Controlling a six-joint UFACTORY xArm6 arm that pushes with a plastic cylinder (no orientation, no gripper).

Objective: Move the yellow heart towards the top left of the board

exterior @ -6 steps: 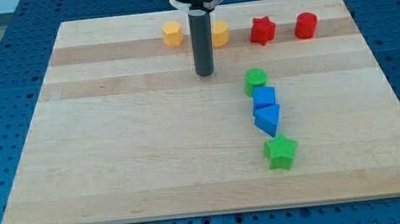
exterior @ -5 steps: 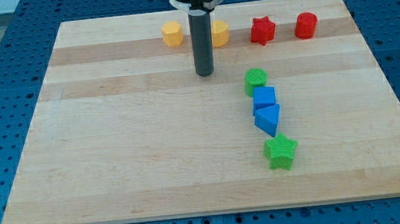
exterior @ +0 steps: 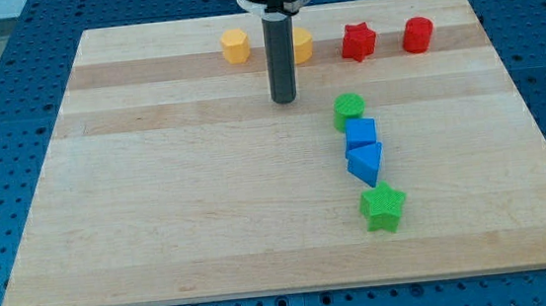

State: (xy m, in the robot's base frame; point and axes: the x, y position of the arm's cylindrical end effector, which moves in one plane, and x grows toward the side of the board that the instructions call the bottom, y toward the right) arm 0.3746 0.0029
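Two yellow blocks sit near the board's top edge. One yellow block (exterior: 235, 46), a hexagon by its outline, is left of my rod. The other yellow block (exterior: 301, 45) is partly hidden behind the rod, so its shape is unclear; it may be the heart. My tip (exterior: 283, 100) rests on the board below and between them, touching neither block.
A red star (exterior: 358, 41) and a red rounded block (exterior: 418, 34) lie at the top right. A green round block (exterior: 350, 110), a blue cube (exterior: 360, 131), a blue triangle (exterior: 365, 163) and a green star (exterior: 384, 207) form a column right of centre.
My tip has shifted very slightly to the right. No block has moved.
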